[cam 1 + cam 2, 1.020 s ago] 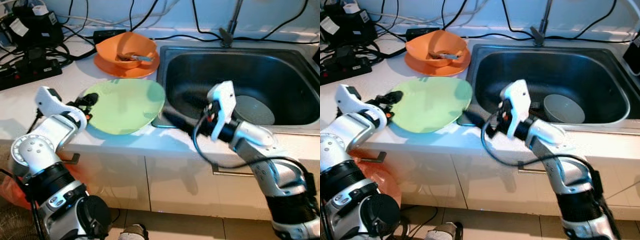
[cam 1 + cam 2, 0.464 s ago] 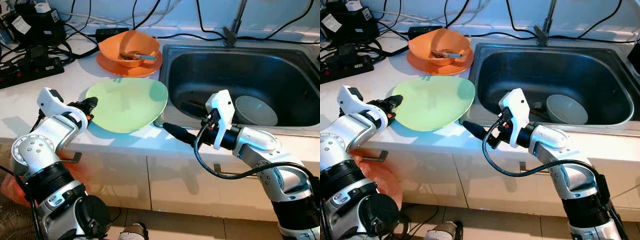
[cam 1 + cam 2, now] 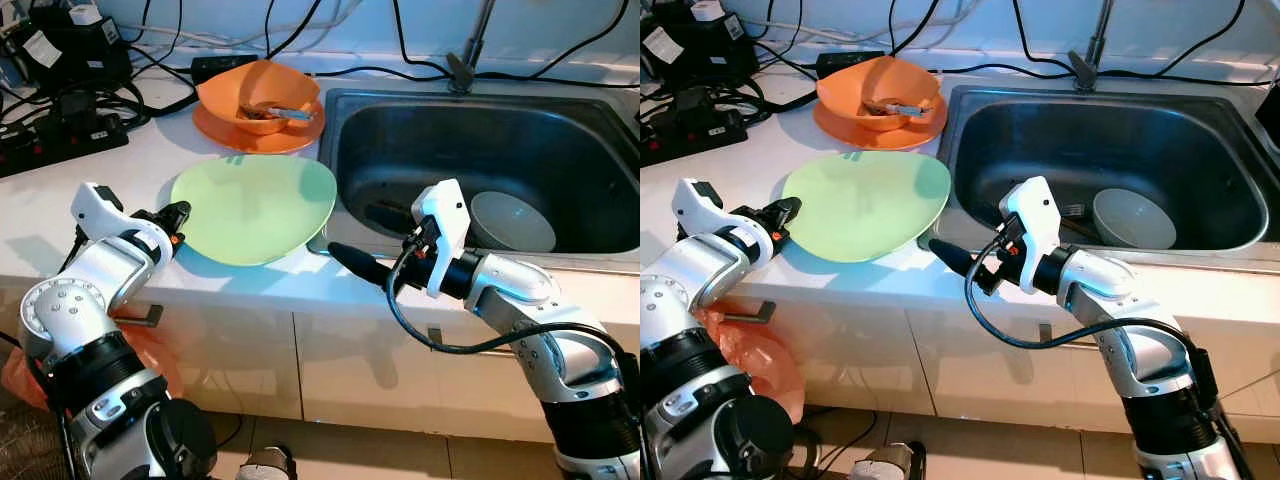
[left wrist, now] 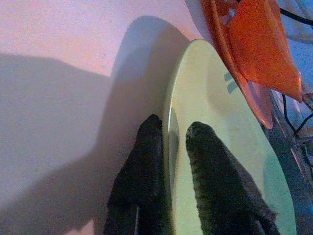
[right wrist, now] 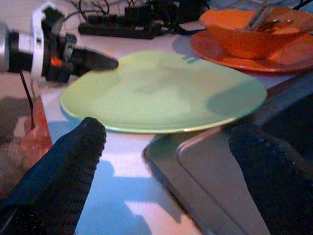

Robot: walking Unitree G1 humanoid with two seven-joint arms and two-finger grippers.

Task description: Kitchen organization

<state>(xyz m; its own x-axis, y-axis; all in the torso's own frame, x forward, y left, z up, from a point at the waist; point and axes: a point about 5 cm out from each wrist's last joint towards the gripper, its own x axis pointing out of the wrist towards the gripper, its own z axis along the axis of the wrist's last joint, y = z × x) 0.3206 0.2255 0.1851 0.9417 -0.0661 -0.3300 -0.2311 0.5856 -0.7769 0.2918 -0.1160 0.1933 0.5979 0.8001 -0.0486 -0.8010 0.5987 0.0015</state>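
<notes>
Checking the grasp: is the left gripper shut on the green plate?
Not yet: the left gripper straddles the green plate rim.

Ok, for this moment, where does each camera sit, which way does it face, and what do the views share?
Left eye view: on the head, looking down at the counter, green plate and sink; both silver arms show.
Right eye view: the same scene, with the orange bowl behind the plate.
Left wrist view: along the left claw, its fingers astride the plate's rim.
Right wrist view: along the open right claw, low over the sink's corner, facing the plate and the left claw beyond.
Shared: all four show the green plate.
</notes>
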